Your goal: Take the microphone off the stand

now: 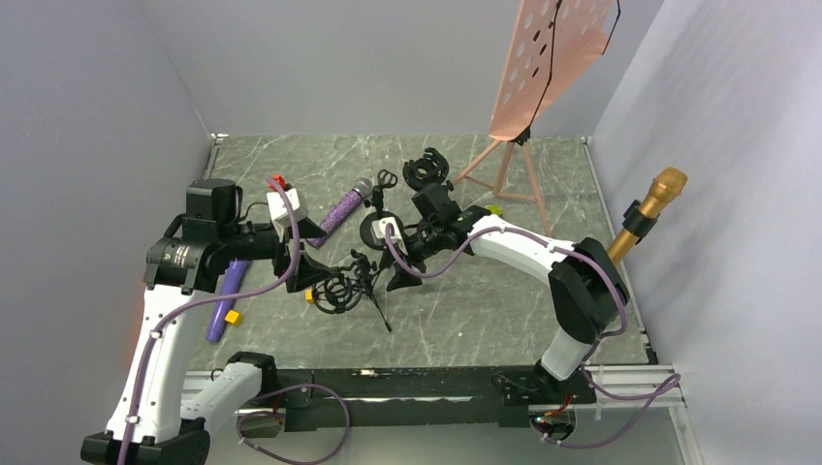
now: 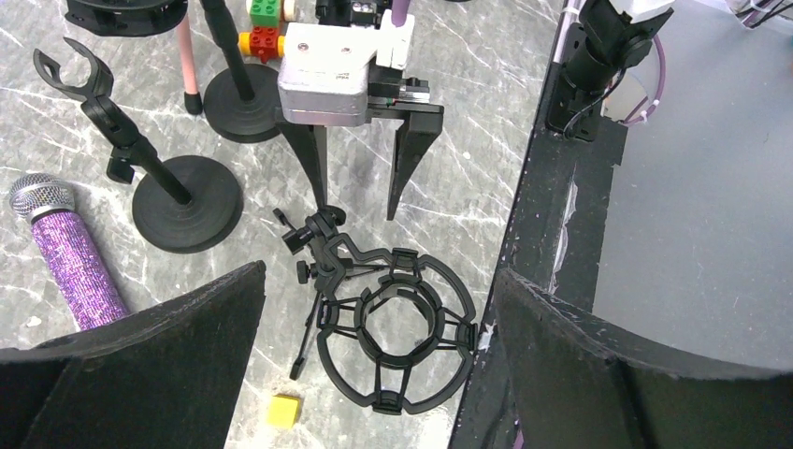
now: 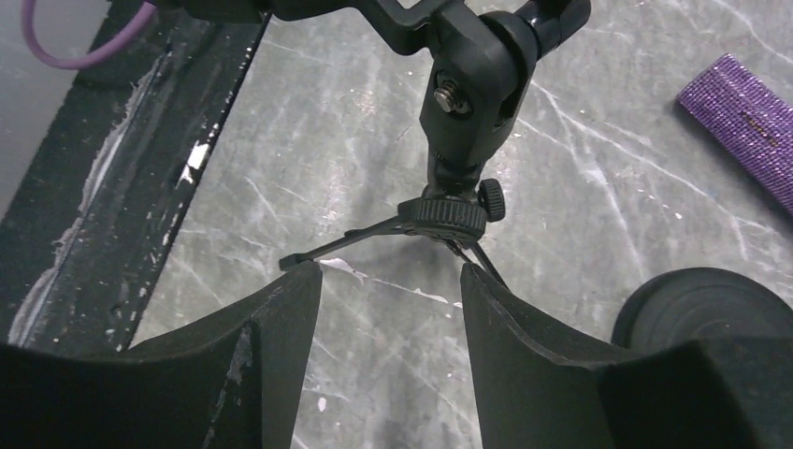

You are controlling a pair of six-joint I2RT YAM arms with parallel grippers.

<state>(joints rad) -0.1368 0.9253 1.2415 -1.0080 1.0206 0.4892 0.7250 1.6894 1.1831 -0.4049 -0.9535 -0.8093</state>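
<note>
The purple microphone (image 2: 75,262) lies flat on the counter (image 2: 486,112), on the far side of the small tripod stand (image 2: 329,253) and apart from it. The stand's cradle ring (image 2: 402,271) looks empty, so I judge removal done for this one. A gold microphone (image 1: 651,205) sits in a clip at the right edge by the wall; can't tell if it counts.

Left hand (image 2: 379,281): released, fingers spread wide, hovering over the cradle ring, grasping nothing. Right hand (image 3: 391,271): closing, fingers parted by the stand's stem, just above the tripod legs, no contact visible.

Step in hand, my read: grip the stand with the right hand without upsetting it.
- Right hand: close the fingers on the stand, without swinging sideways. The thin legs sit right by the fingertips and would snag.
- Left hand: lift straight up before any travel. The ring sits below its fingertips and a brush could tip it.
- Move one hand at a time; the stand looks light and likely to topple.
- Don't swing far toward the round-base stand (image 2: 182,201) or the purple microphone; a round body rolls if nudged.
- Yellow block (image 2: 284,410) beside the ring: leave it.
</note>
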